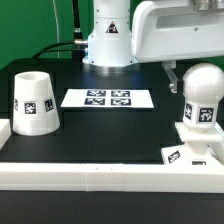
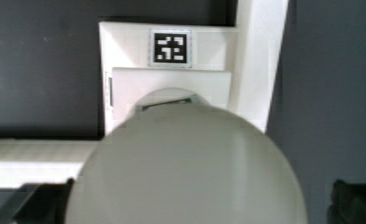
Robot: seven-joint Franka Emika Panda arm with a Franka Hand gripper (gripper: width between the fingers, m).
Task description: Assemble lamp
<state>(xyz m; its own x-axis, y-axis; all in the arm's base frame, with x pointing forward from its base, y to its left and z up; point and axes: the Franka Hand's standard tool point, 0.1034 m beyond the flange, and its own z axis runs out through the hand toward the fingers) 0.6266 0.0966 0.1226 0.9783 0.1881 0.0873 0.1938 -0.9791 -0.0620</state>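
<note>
Exterior view faces the arm (image 1: 108,35) over the table (image 1: 100,130); wrist view sits close above the shared bulb (image 1: 203,90) (image 2: 189,165).

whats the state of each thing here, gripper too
shade: standing wide end down, apart from the rest
bulb: upright on the base
base: lying flat, bulb on it
gripper: fingers either side of the bulb, grip not clear
marker board: lying flat

Smooth white plastic bulb (image 1: 203,92) is catching a soft sheen, while the shade (image 1: 35,100) is looking matt against the dull black tabletop (image 1: 110,135).
</note>
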